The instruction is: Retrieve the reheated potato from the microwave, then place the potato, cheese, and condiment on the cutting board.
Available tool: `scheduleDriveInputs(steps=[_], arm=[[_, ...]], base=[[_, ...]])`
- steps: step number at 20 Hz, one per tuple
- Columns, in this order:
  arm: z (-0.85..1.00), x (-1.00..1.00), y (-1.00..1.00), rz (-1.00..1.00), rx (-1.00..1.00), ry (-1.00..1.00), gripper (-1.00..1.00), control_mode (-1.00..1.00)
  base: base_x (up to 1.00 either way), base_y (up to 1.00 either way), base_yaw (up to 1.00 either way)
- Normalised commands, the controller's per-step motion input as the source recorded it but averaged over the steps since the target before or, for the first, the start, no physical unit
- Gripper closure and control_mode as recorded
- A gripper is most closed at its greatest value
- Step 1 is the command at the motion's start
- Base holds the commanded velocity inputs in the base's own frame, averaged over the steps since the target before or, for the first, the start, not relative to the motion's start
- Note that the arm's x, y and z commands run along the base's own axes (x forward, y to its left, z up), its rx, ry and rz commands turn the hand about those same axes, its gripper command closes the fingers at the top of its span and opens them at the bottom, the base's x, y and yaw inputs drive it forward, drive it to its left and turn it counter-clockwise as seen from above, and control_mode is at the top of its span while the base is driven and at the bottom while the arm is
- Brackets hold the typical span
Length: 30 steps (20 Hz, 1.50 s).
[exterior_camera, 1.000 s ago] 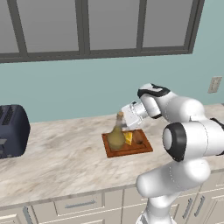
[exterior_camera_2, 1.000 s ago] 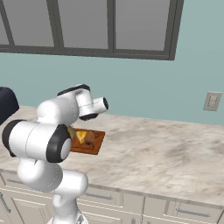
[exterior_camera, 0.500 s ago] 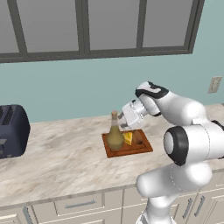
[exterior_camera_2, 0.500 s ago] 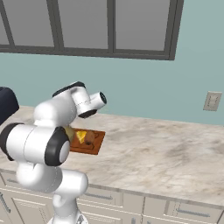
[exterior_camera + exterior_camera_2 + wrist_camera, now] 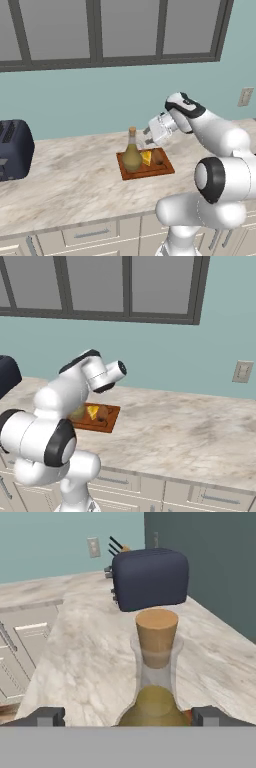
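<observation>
All 3 food items sit on the cutting board now, and I judge that is simply where the task wants them. The condiment stands upright straight ahead of my fingers, its cork stopper above them and its bulbous belly low between them. It stands on its own base on the board, so nothing needs to hold it. The cheese lies just beyond the bottle from the toaster side, and the potato sits right beside the cheese, both close under my hand in the left base view.

My gripper has its 2 fingers spread as wide as they go, 1 on each side of the bottle's belly. I see clear counter between each fingertip and the glass, so I am touching nothing and carrying nothing.

Past the stopper, farther along the counter, stands the dark blue toaster.

With the bottle freestanding, placing looks finished to me.
</observation>
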Motion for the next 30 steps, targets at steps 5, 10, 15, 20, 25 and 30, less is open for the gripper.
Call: scheduleDriveInputs(steps=[5, 10, 15, 20, 25, 30], arm=[[0.31, -0.31, -0.09, -0.29, -0.1, 0.01, -1.0, -1.0], [0.45, -0.17, -0.09, -0.32, -0.18, 0.17, -1.0, -1.0], [0.38, -0.41, -0.15, -0.21, -0.1, 0.21, -1.0, -1.0], [0.3, -0.44, -0.18, -0.21, -0.06, 0.21, -1.0, -1.0], [0.24, -0.59, -0.17, -0.15, 0.0, 0.19, -1.0, -1.0], [0.12, -0.74, -0.09, -0.13, -0.01, 0.03, -1.0, -1.0]], base=[[0.0, 0.0, 0.0], [0.0, 0.0, 0.0], [0.0, 0.0, 0.0], [0.0, 0.0, 0.0], [0.0, 0.0, 0.0], [0.0, 0.0, 0.0]])
